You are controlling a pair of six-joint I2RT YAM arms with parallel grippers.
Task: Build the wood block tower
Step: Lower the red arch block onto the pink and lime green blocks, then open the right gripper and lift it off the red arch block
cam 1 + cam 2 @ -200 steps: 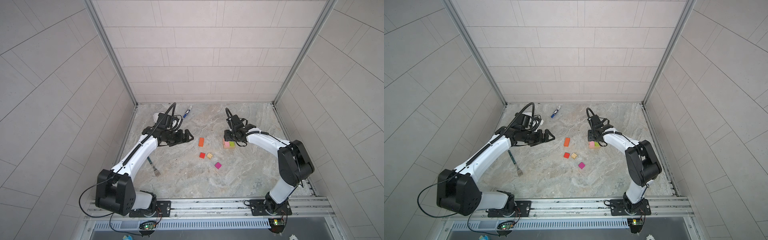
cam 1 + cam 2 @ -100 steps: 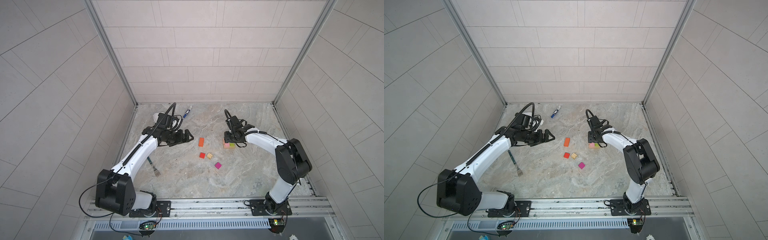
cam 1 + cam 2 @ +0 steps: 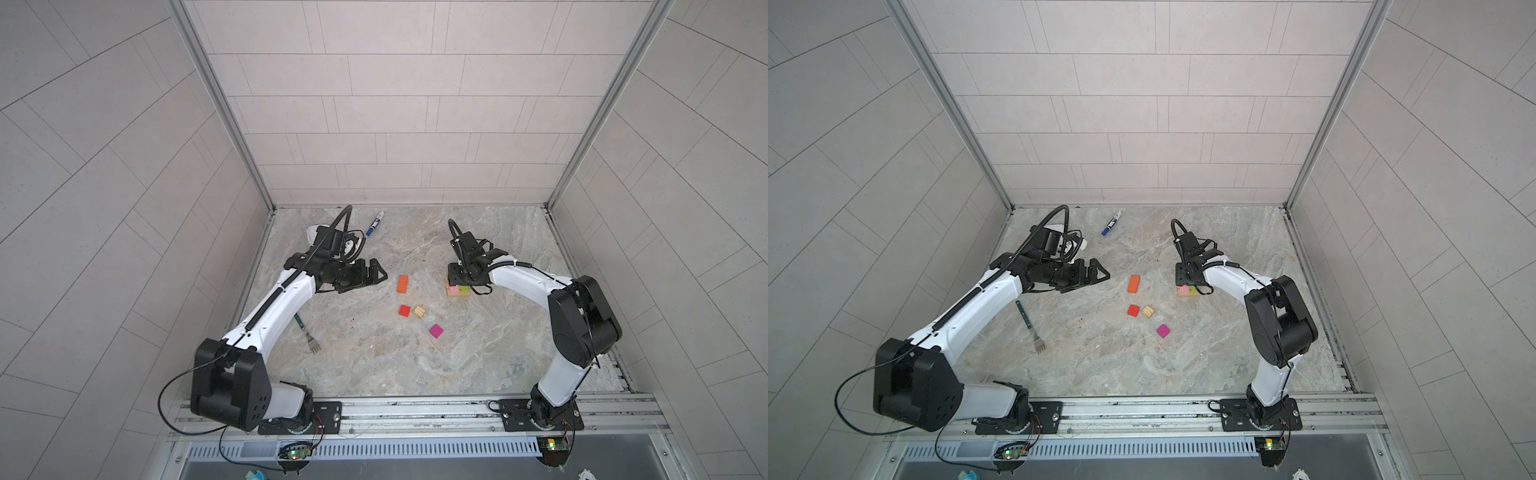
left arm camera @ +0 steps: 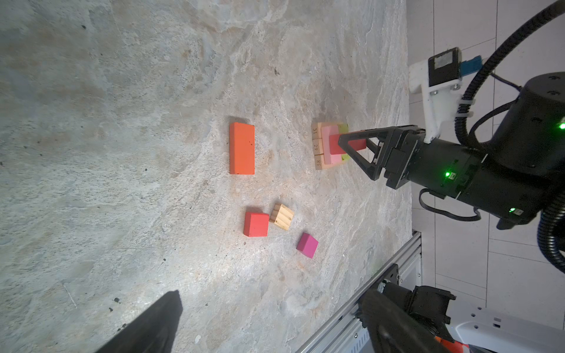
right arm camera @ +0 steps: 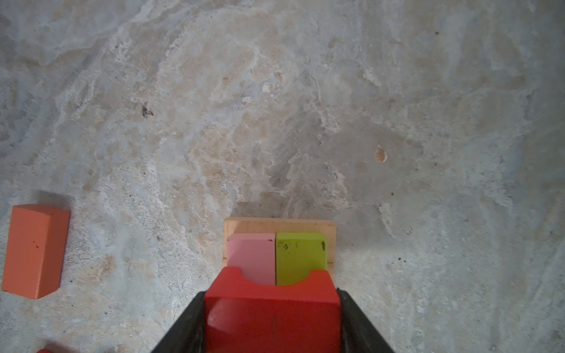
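Tower (image 3: 458,289) of wood blocks stands on the table (image 3: 374,365) right of the middle, at about 3 o'clock from the orange bar (image 3: 402,284) and well apart from it. Its base is a row of tan bars (image 4: 317,146) lying side by side. On these lie a pink bar (image 5: 251,255) and a lime bar (image 5: 301,255), touching along their long sides.

The right pincer (image 5: 272,321) is clamped on the red arch (image 5: 272,305), one finger against each end. It holds the arch over the pink and lime layer with the curved cut-out facing the bars. Whether the arch already rests on them I cannot tell.

The left pincer (image 3: 374,274) is spread wide with nothing between its fingers. It hangs over the table at 9 o'clock from the orange bar, near it but not touching.

The red cube (image 3: 404,310) lies at 6 o'clock from the orange bar. The tan cube (image 3: 419,311) sits just beside it at 3 o'clock, turned a little. The magenta cube (image 3: 436,331) lies alone at 5 o'clock from the tan cube.

A marker (image 3: 375,223) lies near the far wall at 11 o'clock, and a fork (image 3: 307,334) lies beside the left arm at 8 o'clock.
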